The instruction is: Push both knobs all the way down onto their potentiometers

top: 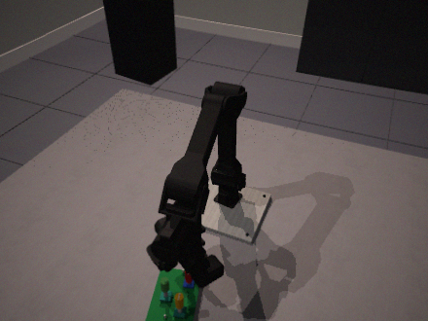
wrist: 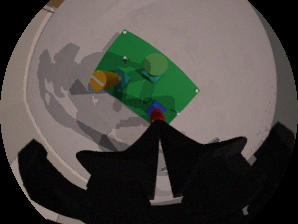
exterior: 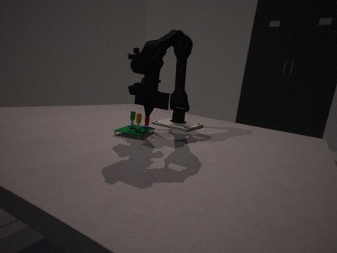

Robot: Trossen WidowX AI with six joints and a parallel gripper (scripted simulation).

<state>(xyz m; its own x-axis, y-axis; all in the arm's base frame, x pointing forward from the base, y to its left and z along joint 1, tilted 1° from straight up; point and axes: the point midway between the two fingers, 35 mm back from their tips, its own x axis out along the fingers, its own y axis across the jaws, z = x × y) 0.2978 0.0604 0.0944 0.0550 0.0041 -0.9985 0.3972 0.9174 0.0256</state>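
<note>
The green circuit board [top: 155, 309] [exterior: 122, 131] [wrist: 134, 45] stands on short legs. The red knob [top: 189, 278] [exterior: 147, 122] [wrist: 157, 116] is low, close over its blue potentiometer [wrist: 156, 107]; whether they touch cannot be told. The green knob [top: 164, 284] [exterior: 132, 115] [wrist: 155, 64] sits high, with pale shaft showing beneath it. The orange knob [top: 179, 300] [exterior: 139, 118] [wrist: 99, 80] also stands above its teal potentiometer. My gripper [exterior: 148, 116] [wrist: 158, 123] is shut and empty, pointing down, its tips at the top of the red knob. The top view hides the tips behind the arm.
The arm's pale base plate [top: 260, 206] [exterior: 191, 126] lies on the table behind the board. The green and orange knobs stand upright near the red one. A small pin [wrist: 125, 58] stands on the board. The arm's shadow falls across the board and table.
</note>
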